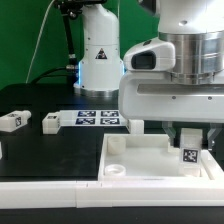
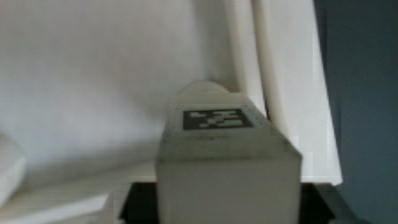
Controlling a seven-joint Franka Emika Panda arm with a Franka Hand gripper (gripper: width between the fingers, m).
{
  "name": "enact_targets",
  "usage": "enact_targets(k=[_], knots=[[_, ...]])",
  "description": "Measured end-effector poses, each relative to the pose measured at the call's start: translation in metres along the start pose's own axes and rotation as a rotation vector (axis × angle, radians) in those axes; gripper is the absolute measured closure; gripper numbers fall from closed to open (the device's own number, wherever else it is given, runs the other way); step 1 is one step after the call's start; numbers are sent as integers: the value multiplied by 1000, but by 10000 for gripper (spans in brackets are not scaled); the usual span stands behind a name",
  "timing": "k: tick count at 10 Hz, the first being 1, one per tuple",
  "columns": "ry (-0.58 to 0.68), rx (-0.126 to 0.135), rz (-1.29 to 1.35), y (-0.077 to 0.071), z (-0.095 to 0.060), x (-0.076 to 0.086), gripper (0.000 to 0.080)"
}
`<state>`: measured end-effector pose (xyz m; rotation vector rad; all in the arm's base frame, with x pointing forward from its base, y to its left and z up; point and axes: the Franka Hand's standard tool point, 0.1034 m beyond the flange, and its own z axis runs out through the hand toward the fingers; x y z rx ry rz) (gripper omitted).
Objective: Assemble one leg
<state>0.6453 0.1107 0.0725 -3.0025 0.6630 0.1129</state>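
Note:
My gripper [image 1: 188,143] is shut on a leg [image 1: 188,158], a small white block with a black-and-white tag facing the camera. It holds the leg upright at the corner of the large white tray-like piece [image 1: 130,152] on the exterior view's right, low inside its rim. In the wrist view the leg [image 2: 222,150] stands between my dark fingertips [image 2: 150,200], its far end at the tray's inner corner [image 2: 240,75]. Whether the leg touches the tray's floor is hidden. Two more legs [image 1: 12,121] [image 1: 50,121] lie on the black table on the exterior view's left.
The marker board [image 1: 100,119] lies on the table behind the tray. The white robot base [image 1: 100,50] stands behind it. A white edge strip [image 1: 50,185] runs along the table's front. Dark table [image 2: 365,100] shows beyond the tray's wall in the wrist view.

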Motion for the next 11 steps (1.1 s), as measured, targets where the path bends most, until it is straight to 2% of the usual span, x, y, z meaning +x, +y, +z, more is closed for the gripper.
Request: enact_targets(k=[2,7,8,10,11], knots=[[5,-11,138,7,-1,2,506],[48,-66,503,24,-4,7,492],[47,-64,514,24,-3,7,492],[47,-63,511,23,-3,6,241],[47,-63,511,23,-3,6,178]])
